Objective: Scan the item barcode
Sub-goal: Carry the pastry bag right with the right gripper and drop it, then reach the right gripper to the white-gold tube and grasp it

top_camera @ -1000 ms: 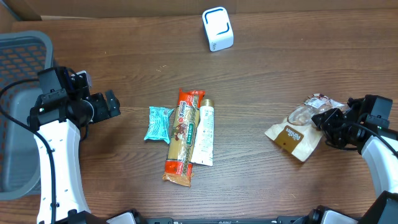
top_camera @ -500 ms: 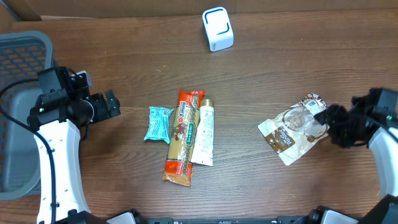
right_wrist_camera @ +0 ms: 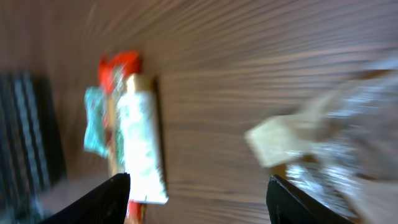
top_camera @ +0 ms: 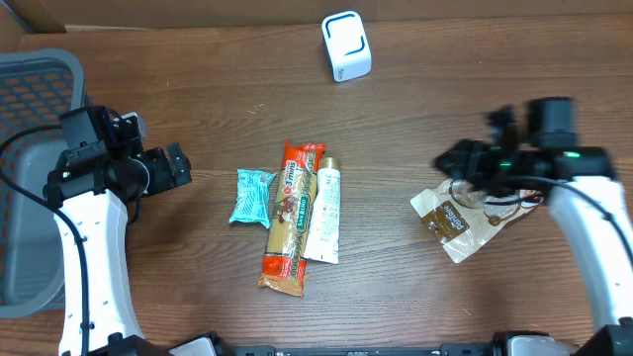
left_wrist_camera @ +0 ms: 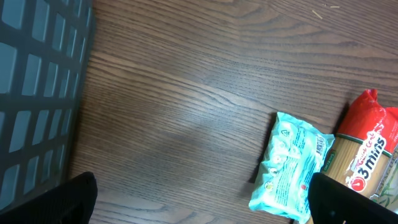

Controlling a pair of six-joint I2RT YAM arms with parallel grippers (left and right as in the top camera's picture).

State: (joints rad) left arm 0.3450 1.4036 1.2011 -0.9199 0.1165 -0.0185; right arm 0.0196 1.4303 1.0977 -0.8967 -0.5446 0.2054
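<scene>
A brown and clear bag (top_camera: 463, 215) lies flat on the table at the right, and its tan corner (right_wrist_camera: 283, 140) shows blurred in the right wrist view. My right gripper (top_camera: 457, 161) hovers just beyond its far edge, open, with nothing between the fingers (right_wrist_camera: 199, 200). The white scanner with blue trim (top_camera: 345, 45) stands at the back centre. My left gripper (top_camera: 176, 166) stays at the left, wide open and empty (left_wrist_camera: 202, 205), with a teal packet (left_wrist_camera: 292, 165) just inside its right finger (left_wrist_camera: 348, 202).
In the middle lie a teal packet (top_camera: 251, 196), a long orange-red package (top_camera: 289, 218) and a white tube (top_camera: 323, 210) side by side. A grey basket (top_camera: 40, 79) fills the left edge. A cardboard wall runs along the back.
The right gripper opened and let go of the bag, which now lies a little further left. The gripper swung up and left over it. The left arm has not moved.
</scene>
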